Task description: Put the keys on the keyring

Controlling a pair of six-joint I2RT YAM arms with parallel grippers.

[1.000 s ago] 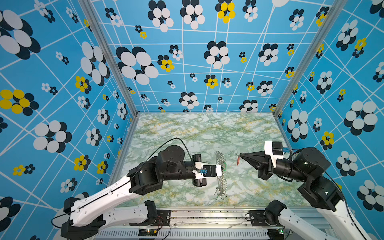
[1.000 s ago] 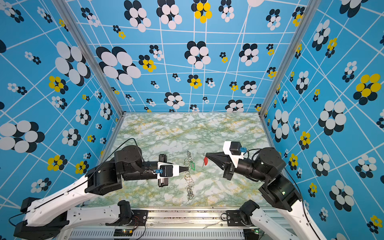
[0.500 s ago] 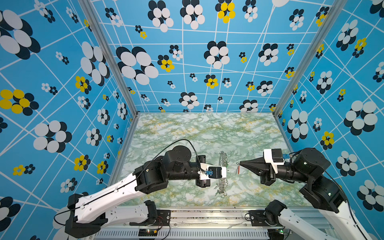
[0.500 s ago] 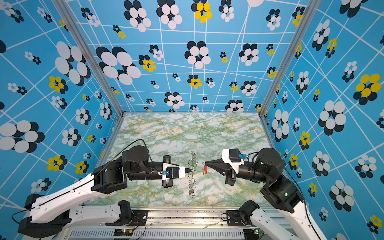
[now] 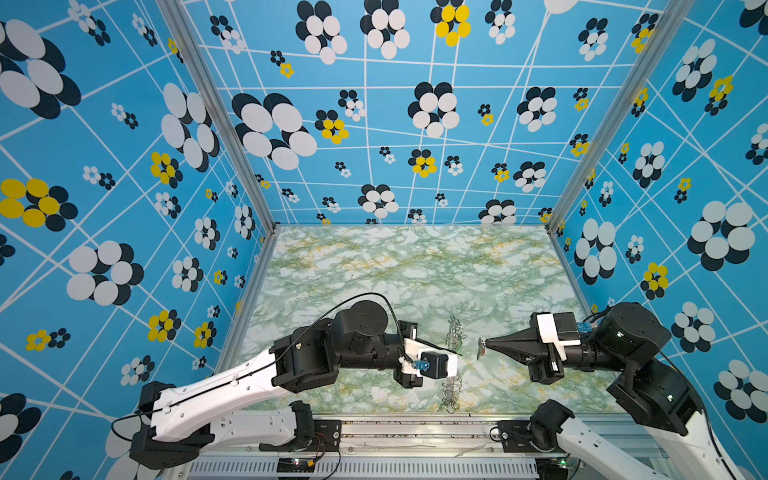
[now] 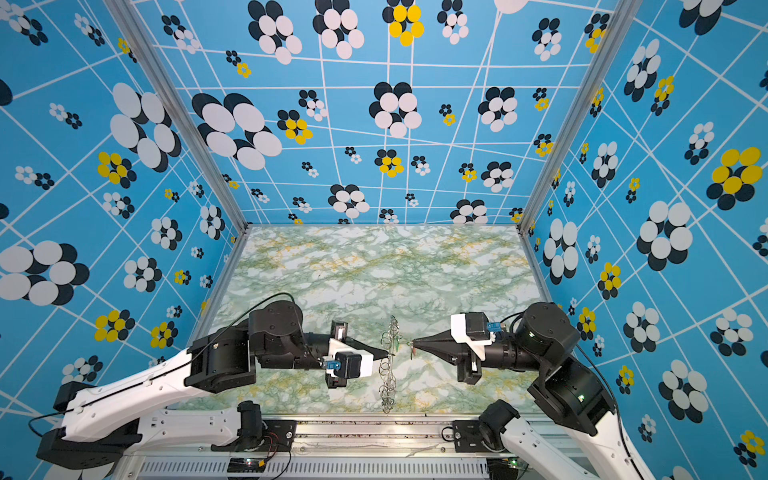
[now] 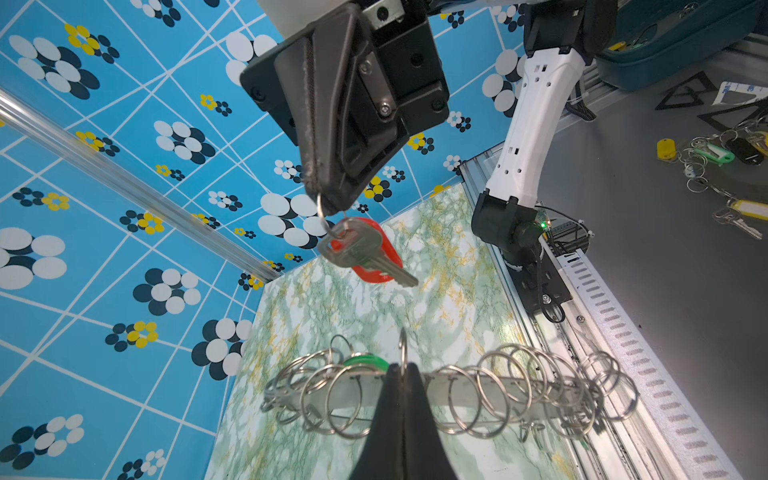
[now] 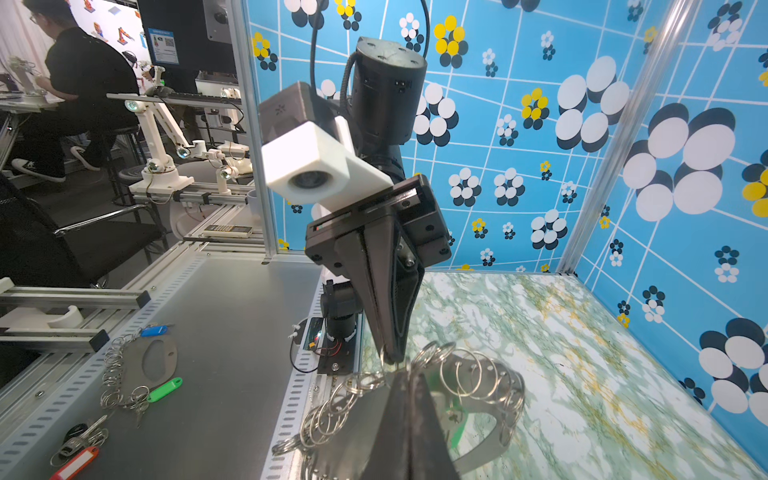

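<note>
- While the left gripper (image 7: pixel 402 376) is clenching one wire ring (image 7: pixel 402 345) of the keyring (image 7: pixel 440 390) near the front edge of the surface (image 5: pixel 374 270), the plate is standing edge-up in both top views, with a green tag (image 7: pixel 365 360) already hanging among its rings.
- Just beyond it, the right gripper (image 5: pixel 485 344) is pinching the split ring (image 7: pixel 322 216) that is carrying the silver key (image 7: pixel 357 249) and red tag (image 7: pixel 388 257); these are dangling near the keyring but apart from it.
- Judging from this, threading is the step in hand: the right gripper should be bringing its split ring's open end squarely onto the held wire ring, creeping rather than lunging, while the left should be holding the plate rigid so neighbouring rings are not snagging.
</note>
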